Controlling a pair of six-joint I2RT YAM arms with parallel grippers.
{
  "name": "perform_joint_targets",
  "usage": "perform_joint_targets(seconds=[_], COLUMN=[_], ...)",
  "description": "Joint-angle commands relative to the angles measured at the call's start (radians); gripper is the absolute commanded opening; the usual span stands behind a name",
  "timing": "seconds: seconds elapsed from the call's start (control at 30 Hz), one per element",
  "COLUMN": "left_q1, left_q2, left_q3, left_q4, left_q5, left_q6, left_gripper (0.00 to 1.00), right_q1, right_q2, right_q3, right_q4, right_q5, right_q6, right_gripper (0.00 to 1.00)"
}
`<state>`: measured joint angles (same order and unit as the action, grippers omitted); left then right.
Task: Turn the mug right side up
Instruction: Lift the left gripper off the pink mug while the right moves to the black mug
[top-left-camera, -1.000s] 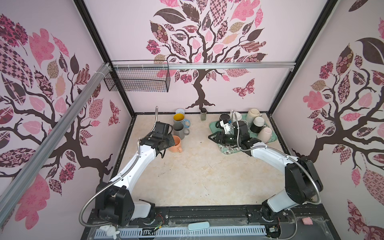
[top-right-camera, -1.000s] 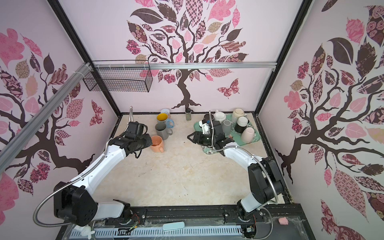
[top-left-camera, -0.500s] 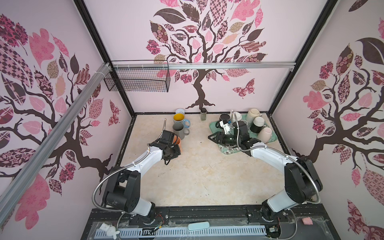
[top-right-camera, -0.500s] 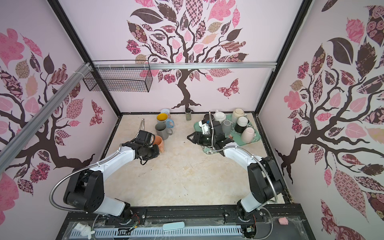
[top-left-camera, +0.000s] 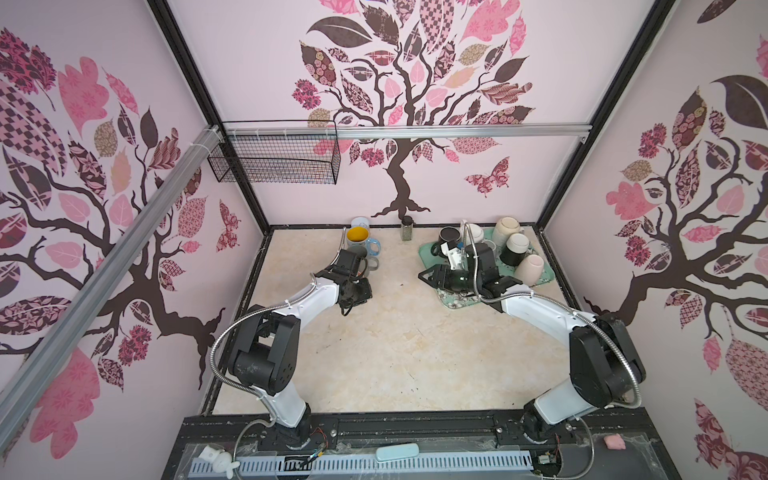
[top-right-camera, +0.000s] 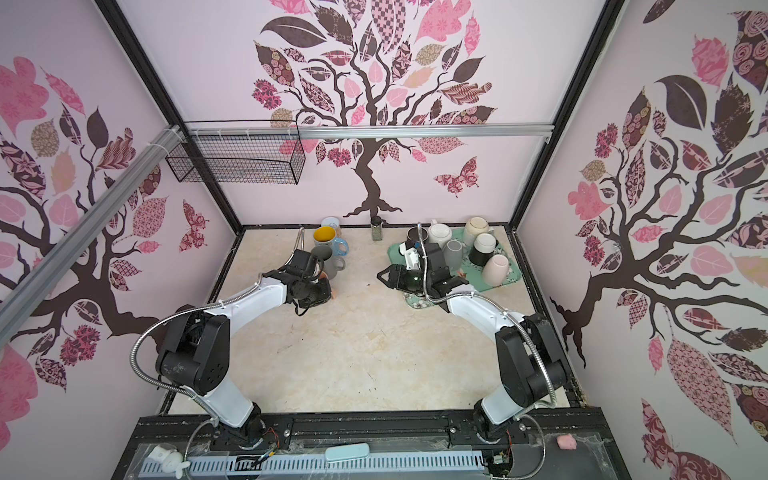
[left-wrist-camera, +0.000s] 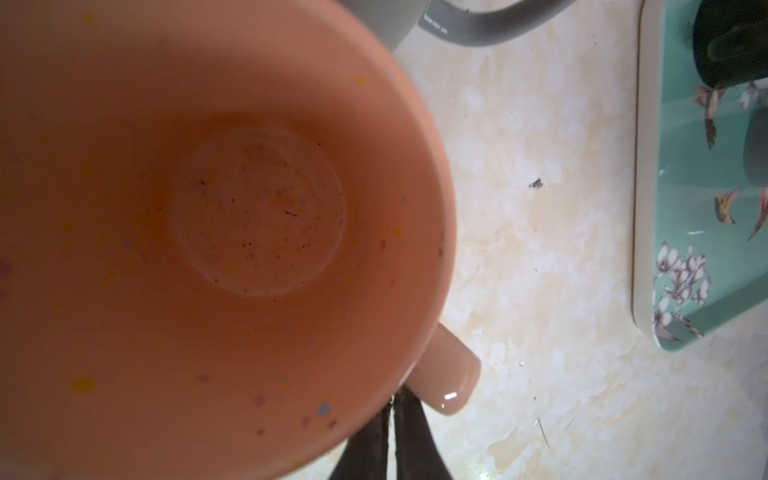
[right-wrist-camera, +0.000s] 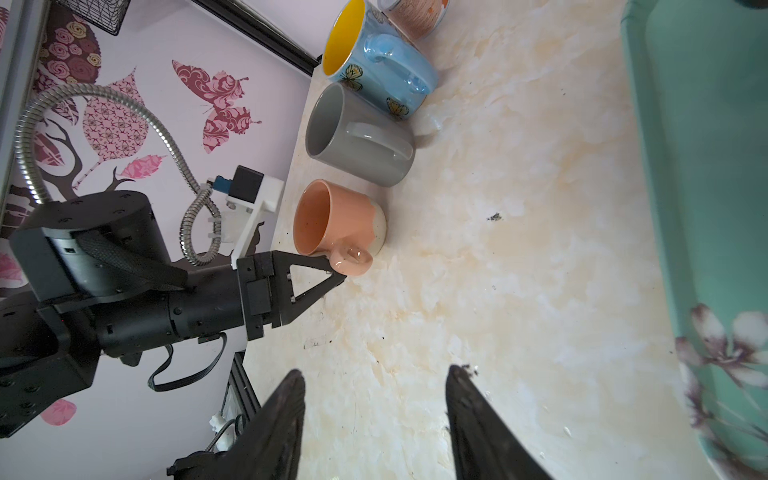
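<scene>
The left gripper (right-wrist-camera: 334, 276), jaws closed with nothing seen between them, is shown touching the handle of the orange mug (right-wrist-camera: 345, 224). The mug stands mouth-up on the table beside a grey mug (right-wrist-camera: 361, 141). It could be tipped if the handle is snagged on withdrawal.

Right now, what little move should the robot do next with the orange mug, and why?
Probably pull the left gripper gently back from the mug. The mug already stands mouth up on the table, so the turning looks done. The jaws are shut, with their tips against the handle rather than around it, so a sideways move could nudge the mug.
</scene>
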<state>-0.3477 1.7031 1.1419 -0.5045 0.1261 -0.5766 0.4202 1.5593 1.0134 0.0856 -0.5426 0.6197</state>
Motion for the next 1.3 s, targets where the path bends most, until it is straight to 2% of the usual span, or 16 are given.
perform_joint_targets(seconds=[0.0, 0.23, 0.43, 0.5, 0.7, 0.9, 1.07, 1.2, 1.27], left_q1=[-0.009, -0.011, -0.01, -0.011, 0.001, 0.021, 0.038, 0.048, 0.05], left_q2=[0.034, 0.043, -0.063, -0.108, -0.216, -0.292, -0.321, -0.305, -0.281], left_q3=[0.066, 0.108, 0.11, 0.104, 0.129, 0.131, 0.09, 0.058, 0.041], left_q4=[0.02, -0.001, -0.051, -0.052, -0.102, -0.114, -0.084, -0.042, -0.021], left_q5=[-0.015, -0.015, 0.0, -0.005, -0.027, -0.032, -0.034, 0.037, 0.086], left_q6=[0.021, 0.035, 0.062, 0.073, 0.123, 0.169, 0.177, 0.149, 0.125], left_gripper=[0.08, 0.09, 0.13, 0.15, 0.19, 0.22, 0.23, 0.24, 0.24], right_q1=[-0.006, -0.027, -0.122, -0.147, -0.156, -0.153, -0.118, -0.074, -0.051], right_q2=[-0.037, -0.036, -0.045, -0.052, -0.039, 0.118, 0.326, 0.43, 0.478], right_q3=[0.005, 0.016, 0.067, 0.097, 0.201, 0.354, 0.574, 0.672, 0.728], right_q4=[-0.003, -0.026, -0.104, -0.15, -0.275, -0.391, -0.582, -0.616, -0.637], right_q5=[0.023, 0.036, 0.075, 0.119, 0.353, 0.462, 0.595, 0.649, 0.714], right_q6=[-0.027, -0.04, -0.088, -0.115, -0.235, -0.232, -0.237, -0.23, -0.208], right_gripper=[0.56, 0.57, 0.58, 0.58, 0.63, 0.63, 0.64, 0.66, 0.69])
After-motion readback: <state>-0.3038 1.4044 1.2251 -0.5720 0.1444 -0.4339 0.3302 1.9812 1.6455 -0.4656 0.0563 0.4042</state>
